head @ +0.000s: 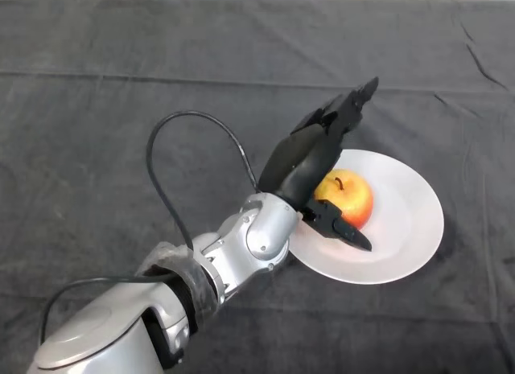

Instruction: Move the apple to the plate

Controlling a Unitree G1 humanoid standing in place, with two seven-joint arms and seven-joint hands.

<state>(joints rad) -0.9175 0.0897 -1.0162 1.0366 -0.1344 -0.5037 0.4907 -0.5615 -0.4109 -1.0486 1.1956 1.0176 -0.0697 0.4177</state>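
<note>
One apple [348,196], red-yellow, stem up, sits on the white plate [410,229], left of plate centre. Hand [310,161] is spread wide at the plate's left edge: fingers [354,100] straight, reaching up past the plate's far rim, thumb [342,228] just below the apple, touching or nearly so. Nothing gripped. Plate rests on the dark-clothed table [96,133].

The silver-grey metallic left arm [121,330] consists of smooth, rounded shell segments with a glossy finish. A band of black material wraps the forearm between two shells. A rounded silver wrist housing [265,225] carries a circular recess on its side. The matte black hand [310,161] has an elongated body, thick tapered fingers [354,104] and a pointed thumb [342,228].
</note>
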